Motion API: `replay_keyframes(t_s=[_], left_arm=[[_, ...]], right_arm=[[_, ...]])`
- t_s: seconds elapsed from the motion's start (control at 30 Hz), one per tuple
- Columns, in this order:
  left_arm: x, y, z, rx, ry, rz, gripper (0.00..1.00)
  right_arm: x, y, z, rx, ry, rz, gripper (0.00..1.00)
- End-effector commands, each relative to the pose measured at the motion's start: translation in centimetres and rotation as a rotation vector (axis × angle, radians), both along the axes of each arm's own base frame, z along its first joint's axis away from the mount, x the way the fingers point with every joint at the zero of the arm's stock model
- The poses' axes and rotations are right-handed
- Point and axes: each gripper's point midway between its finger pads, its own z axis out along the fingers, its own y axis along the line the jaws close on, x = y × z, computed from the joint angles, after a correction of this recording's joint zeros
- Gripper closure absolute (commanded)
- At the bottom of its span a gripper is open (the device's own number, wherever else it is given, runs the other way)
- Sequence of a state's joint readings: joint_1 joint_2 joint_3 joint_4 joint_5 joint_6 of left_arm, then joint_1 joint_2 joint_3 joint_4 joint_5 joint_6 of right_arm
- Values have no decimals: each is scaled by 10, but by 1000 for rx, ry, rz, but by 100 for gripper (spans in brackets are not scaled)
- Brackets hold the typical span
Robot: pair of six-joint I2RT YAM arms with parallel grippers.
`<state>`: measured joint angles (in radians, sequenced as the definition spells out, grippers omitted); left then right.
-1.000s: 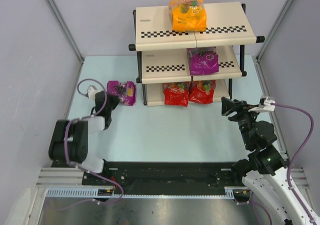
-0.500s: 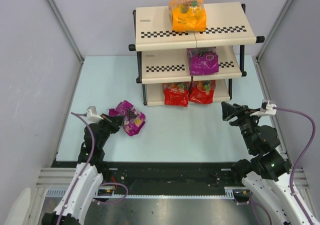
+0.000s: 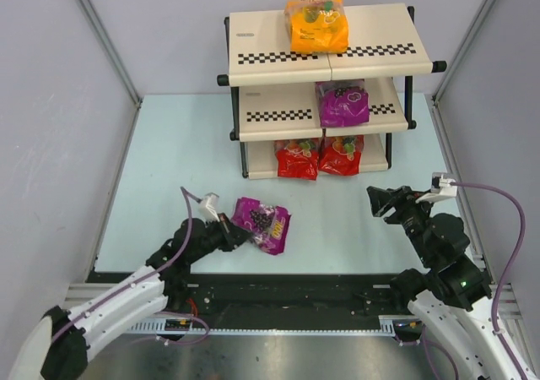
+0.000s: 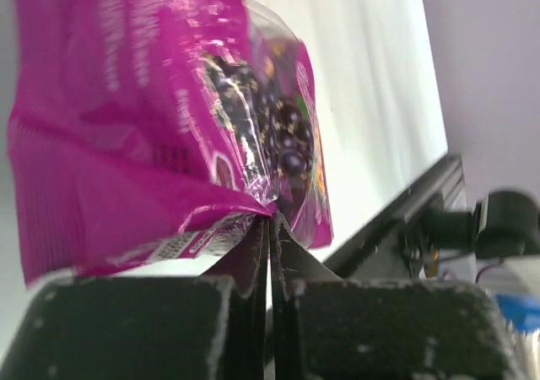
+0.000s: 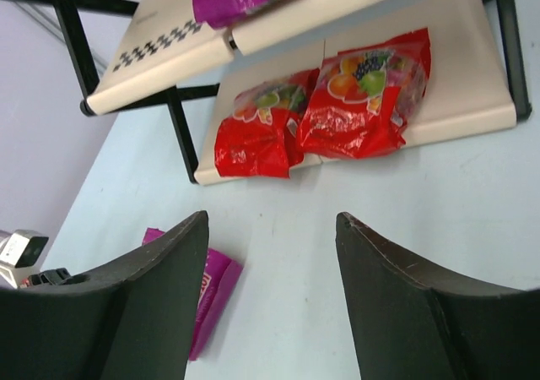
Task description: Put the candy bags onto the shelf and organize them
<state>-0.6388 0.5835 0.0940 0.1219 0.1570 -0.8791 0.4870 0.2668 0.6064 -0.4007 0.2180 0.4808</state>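
Observation:
My left gripper [image 3: 236, 232] is shut on the edge of a purple candy bag [image 3: 263, 224], low over the table near its front; in the left wrist view the purple candy bag [image 4: 169, 127] fills the frame above the left gripper [image 4: 272, 224]. The shelf [image 3: 253, 55] stands at the back with an orange bag [image 3: 316, 25] on its top board, a second purple bag [image 3: 342, 103] on the middle board and two red bags [image 3: 319, 158] on the bottom board. Off to the right my right gripper [image 3: 377, 201] is open and empty, its view showing the red bags [image 5: 325, 114].
Grey walls enclose the pale blue table [image 3: 169, 143] on three sides. The black rail [image 3: 287, 291] with the arm bases runs along the near edge. The shelf's black frame leg [image 5: 181, 135] stands ahead of my right gripper.
My left arm has carried the purple bag from beside the shelf's left leg down and rightward toward the table's front middle. The right gripper shifted slightly.

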Motion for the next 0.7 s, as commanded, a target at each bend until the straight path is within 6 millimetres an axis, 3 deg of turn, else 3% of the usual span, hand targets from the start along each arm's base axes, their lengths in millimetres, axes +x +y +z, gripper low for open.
replay_keyframes(t_s=[0.0,0.2,0.23,0.27,0.3,0.37,0.43,0.57,0.67], left_arm=[[-8,-33,31,-85,-75,-33,100],[-37,-73,28,-102,-42,-125,100],[-46,-82,33,-118,-43,-160,93],[-48,-86,33,-115,-41,-164,72],[-51,-90,28,-93,-31,-175,66],[-60,-100,35,-86,-37,-205,52],[-68,-108,45,-82,-51,-237,44],[-74,-109,67,-78,-104,-258,39],[-63,-89,83,-63,-159,-180,34]], right_arm=[[-13,8,-10,5,72,67,35],[-16,19,-42,12,177,105,37],[-16,21,-45,15,188,109,37],[-16,23,-45,16,194,118,36],[-17,25,-45,20,196,126,36],[-17,28,-45,26,200,136,35],[-18,32,-44,34,202,154,35],[-22,43,-51,45,246,196,35],[-27,53,-59,46,293,224,36]])
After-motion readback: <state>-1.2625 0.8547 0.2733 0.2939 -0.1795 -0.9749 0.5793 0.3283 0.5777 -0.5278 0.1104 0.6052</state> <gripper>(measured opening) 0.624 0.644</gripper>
